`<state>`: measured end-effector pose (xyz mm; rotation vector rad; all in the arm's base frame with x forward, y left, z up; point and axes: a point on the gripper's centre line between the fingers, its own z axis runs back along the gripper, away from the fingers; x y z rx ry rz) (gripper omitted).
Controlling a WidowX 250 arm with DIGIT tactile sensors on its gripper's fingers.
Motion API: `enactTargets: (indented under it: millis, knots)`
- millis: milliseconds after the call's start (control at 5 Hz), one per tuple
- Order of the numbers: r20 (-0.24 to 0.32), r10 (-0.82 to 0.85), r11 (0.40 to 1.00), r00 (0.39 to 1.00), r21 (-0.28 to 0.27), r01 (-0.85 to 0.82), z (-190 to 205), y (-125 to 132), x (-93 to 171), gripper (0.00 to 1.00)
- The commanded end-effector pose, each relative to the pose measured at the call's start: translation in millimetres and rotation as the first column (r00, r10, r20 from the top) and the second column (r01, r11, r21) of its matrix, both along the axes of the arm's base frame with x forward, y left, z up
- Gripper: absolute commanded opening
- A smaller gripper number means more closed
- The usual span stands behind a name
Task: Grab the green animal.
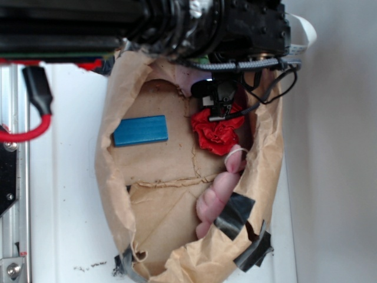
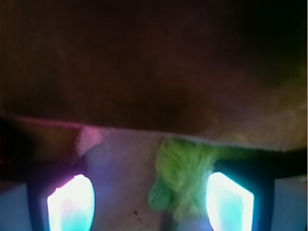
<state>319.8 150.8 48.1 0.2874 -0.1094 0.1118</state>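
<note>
In the wrist view the green animal (image 2: 185, 175) is a lime-green furry shape with a stubby limb, lying on the pale floor. It sits between my fingers, close against the right fingertip (image 2: 230, 202), with a wide gap to the left fingertip (image 2: 72, 204). My gripper (image 2: 151, 204) is open and not clamped on it. In the exterior view my gripper (image 1: 219, 106) reaches down into the top of a brown paper nest (image 1: 118, 194), just above the crumpled red paper ball (image 1: 216, 132). The arm hides the green animal in that view.
A blue block (image 1: 140, 130) lies on the paper floor to the left. The pink plush bunny (image 1: 219, 191) leans on the nest's right wall, near black tape (image 1: 234, 213). A red cable (image 1: 26, 132) and a metal rail (image 1: 17, 177) run along the left.
</note>
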Motion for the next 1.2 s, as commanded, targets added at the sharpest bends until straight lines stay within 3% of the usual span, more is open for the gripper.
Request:
enactTargets:
  millis: [0, 200, 400, 800, 1000]
  knots:
    - [0.088, -0.187, 0.963, 0.978, -0.181, 0.2, 83, -9, -39, 1.0]
    - [0.136, -0.199, 0.955, 0.971, -0.196, 0.223, 96, -16, -50, 1.0]
    - [0.187, -0.159, 0.977, 0.969, -0.111, 0.181, 83, -12, -46, 1.0]
    - [0.213, -0.078, 0.997, 0.974, 0.04, 0.071, 51, 4, -17, 1.0]
    - [0.204, -0.054, 0.997, 0.978, 0.071, 0.04, 44, 12, -7, 1.0]
